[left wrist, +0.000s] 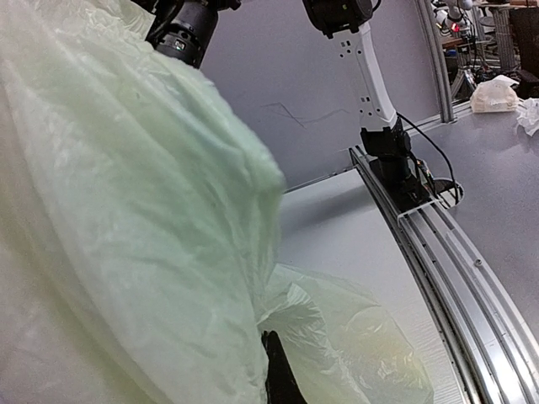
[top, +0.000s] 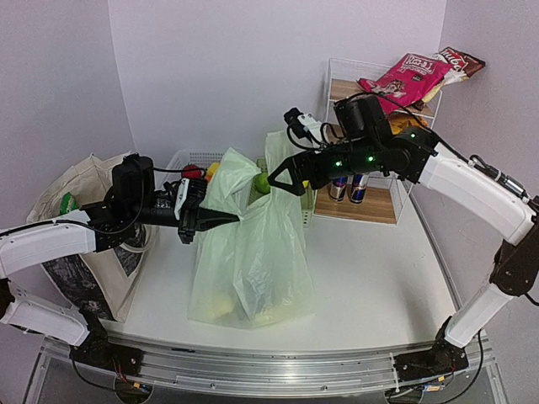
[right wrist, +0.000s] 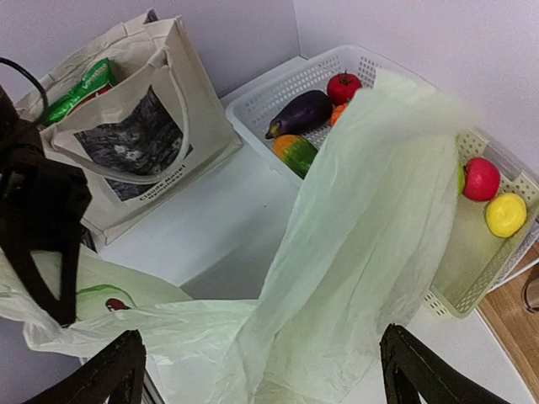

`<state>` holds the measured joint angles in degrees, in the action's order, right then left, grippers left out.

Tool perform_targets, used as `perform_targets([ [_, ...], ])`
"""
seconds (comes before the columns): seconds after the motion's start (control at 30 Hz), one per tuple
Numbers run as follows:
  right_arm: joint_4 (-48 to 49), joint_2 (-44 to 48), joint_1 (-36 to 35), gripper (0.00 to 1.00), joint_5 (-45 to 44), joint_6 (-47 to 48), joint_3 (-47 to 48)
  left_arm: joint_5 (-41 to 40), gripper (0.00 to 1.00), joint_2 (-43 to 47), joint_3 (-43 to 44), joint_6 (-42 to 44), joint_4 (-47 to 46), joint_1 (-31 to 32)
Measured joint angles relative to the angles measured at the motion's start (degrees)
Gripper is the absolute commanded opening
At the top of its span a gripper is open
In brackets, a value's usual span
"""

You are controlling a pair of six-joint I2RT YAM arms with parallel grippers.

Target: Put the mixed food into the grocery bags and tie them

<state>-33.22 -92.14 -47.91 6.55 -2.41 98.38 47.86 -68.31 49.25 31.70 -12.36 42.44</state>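
Left gripper (top: 221,219): clamped shut on one handle of the plastic bag (top: 253,269). Right gripper (top: 285,185): jaws wide apart, holding nothing, just beside the other raised handle. Bag: upright on the table (top: 370,278), canvas tote (top: 76,194) to its left

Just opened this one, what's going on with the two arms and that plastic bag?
The left gripper is shut on one handle of the pale-green plastic bag, holding it up mid-table. The right gripper is open beside the other handle, gripping nothing. The handles aren't tied. The canvas tote stands at the left.
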Motion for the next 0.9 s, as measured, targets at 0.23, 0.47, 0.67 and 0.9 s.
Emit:
perform_targets([
  [0.23, 0.9, 0.0, -0.1, 0.95, -2.1, -0.5, -4.8, 0.1, 0.00, 0.0, 0.0, 0.0, 0.0, 0.0],
  [0.47, 4.0, 0.0, 2.9, 0.94, -0.3, -0.4, -6.2, 0.8, 0.00, 0.0, 0.0, -0.1, 0.0, 0.0],
  [0.67, 8.1, -1.5, 7.5, 0.93, 8.3, -0.5, -7.8, 1.5, 0.00, 0.0, 0.0, -0.2, 0.0, 0.0],
  [0.9, 15.1, -4.2, 8.1, 0.86, 20.7, -2.2, -9.2, 1.5, 0.00, 0.0, 0.0, -0.2, -0.1, 0.0],
])
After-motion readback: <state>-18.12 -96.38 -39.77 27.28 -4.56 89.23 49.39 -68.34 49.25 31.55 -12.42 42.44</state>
